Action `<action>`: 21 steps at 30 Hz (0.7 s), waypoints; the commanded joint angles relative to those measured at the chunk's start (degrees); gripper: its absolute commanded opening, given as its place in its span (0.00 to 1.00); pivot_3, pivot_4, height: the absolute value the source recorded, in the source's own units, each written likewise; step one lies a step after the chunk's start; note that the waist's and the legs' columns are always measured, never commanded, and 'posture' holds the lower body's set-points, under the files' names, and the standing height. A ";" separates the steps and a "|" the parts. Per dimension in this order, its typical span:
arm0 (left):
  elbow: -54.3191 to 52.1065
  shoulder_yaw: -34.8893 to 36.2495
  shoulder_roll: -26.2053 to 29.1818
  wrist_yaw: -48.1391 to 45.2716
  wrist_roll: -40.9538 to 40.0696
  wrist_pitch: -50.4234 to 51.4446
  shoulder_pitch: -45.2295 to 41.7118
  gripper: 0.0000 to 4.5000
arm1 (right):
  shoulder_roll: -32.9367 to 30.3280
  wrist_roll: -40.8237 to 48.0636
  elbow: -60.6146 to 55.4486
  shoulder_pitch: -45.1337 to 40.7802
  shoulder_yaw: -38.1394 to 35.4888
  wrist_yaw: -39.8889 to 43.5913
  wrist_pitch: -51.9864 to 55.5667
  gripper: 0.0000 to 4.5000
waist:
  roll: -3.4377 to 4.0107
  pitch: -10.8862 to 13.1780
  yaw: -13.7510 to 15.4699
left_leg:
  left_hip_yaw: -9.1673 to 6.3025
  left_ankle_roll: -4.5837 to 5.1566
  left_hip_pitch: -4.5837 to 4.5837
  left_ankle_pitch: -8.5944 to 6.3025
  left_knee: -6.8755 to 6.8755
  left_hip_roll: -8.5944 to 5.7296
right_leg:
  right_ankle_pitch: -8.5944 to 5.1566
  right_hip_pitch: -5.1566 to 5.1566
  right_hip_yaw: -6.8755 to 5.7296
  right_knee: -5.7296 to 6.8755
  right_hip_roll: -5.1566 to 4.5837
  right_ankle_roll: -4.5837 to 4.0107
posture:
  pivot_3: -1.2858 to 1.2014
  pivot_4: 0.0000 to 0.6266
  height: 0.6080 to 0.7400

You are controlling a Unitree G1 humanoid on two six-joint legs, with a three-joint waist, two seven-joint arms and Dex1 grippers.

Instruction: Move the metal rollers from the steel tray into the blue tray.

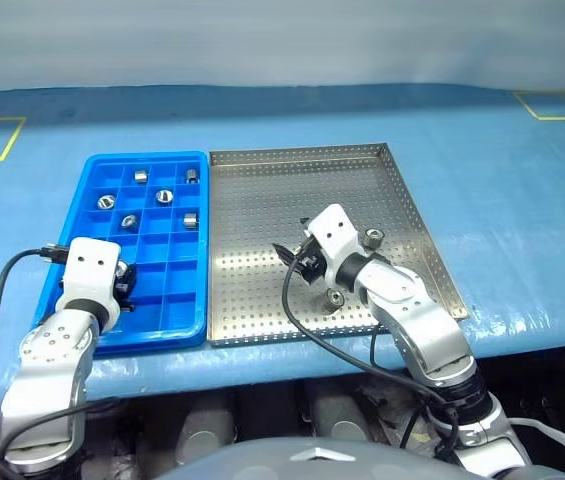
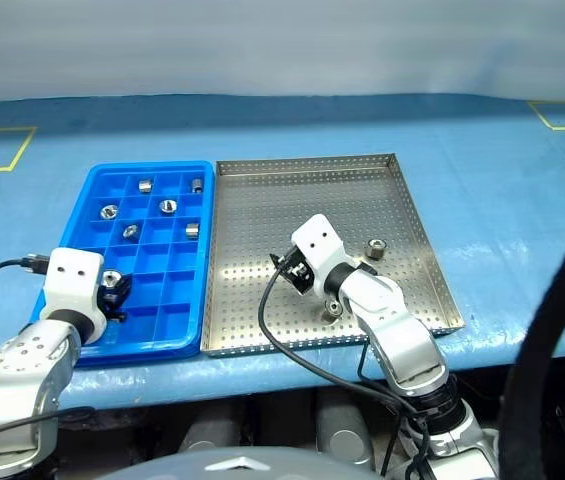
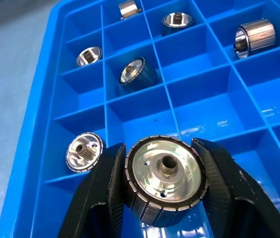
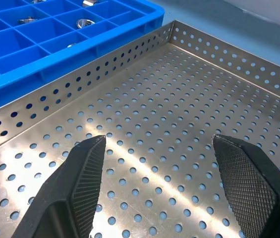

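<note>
Blue sheeting covers the whole table, marked with yellow tape squares toward the far corners, and a pale wall rises behind it.

Nearest the robot, the left gripper hangs over the near end of the blue tray, its fingers clamped on a metal roller — the wrist view shows the roller's hollow face pinched between the two black pads, above a near compartment. One roller lies in the cell just beside it. Across the seam, the right gripper hovers over the steel tray with its jaws spread wide and nothing between them.

By my count the job looks well past halfway. Six rollers sit in separate cells toward the far half of the blue tray, plus the near one; the held roller is not yet set down. Two rollers remain on the steel tray — one near its right rim, one close to the near edge, just beside the right arm. The far stretch of perforated floor holds nothing.
</note>
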 commanded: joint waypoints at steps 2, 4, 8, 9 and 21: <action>-0.53 0.27 -0.03 0.08 -0.52 -0.74 -0.29 0.40 | 0.06 0.19 -0.78 -1.13 -1.04 0.09 -1.10 0.80 | 0.00 0.00 0.00 | 0.00 0.00 0.00 0.00 0.00 -0.01 | 0.00 0.01 -0.01 0.00 0.02 0.00 | 0.47 0.24 1.00; -0.14 0.47 -0.01 -0.08 -0.72 -0.89 0.06 0.40 | 0.02 0.16 -0.79 -1.13 -1.11 0.05 -1.09 0.80 | 0.00 0.00 0.00 | 0.00 0.00 0.00 0.00 0.00 -0.01 | 0.00 0.01 -0.01 0.00 0.02 0.00 | 0.47 0.24 1.00; 0.37 0.39 0.32 -0.44 -1.08 -1.43 0.65 0.70 | 0.05 0.11 -0.75 -1.22 -1.26 -0.12 -1.11 0.80 | 0.00 0.00 -0.06 | 0.00 0.00 0.00 0.00 0.00 0.00 | -0.01 0.00 -0.01 0.00 0.02 -0.01 | 0.47 0.24 1.00; 0.38 0.33 0.31 0.02 -0.75 -1.33 0.73 0.76 | 0.08 0.11 -0.76 -1.23 -1.32 -0.17 -1.12 0.80 | 0.00 0.00 -0.04 | 0.00 0.00 0.00 0.00 0.00 0.00 | -0.01 0.00 -0.01 0.00 0.02 -0.01 | 0.47 0.24 1.00; -1.35 -1.75 -2.26 -6.93 -10.72 -10.20 -10.11 1.00 | -0.98 0.21 -0.65 -1.57 -7.65 -2.01 -0.89 0.80 | -0.03 -0.01 0.24 | -0.01 0.00 0.00 0.01 0.05 -0.03 | 0.00 0.06 -0.06 -0.01 -0.03 -0.01 | 0.45 0.24 1.00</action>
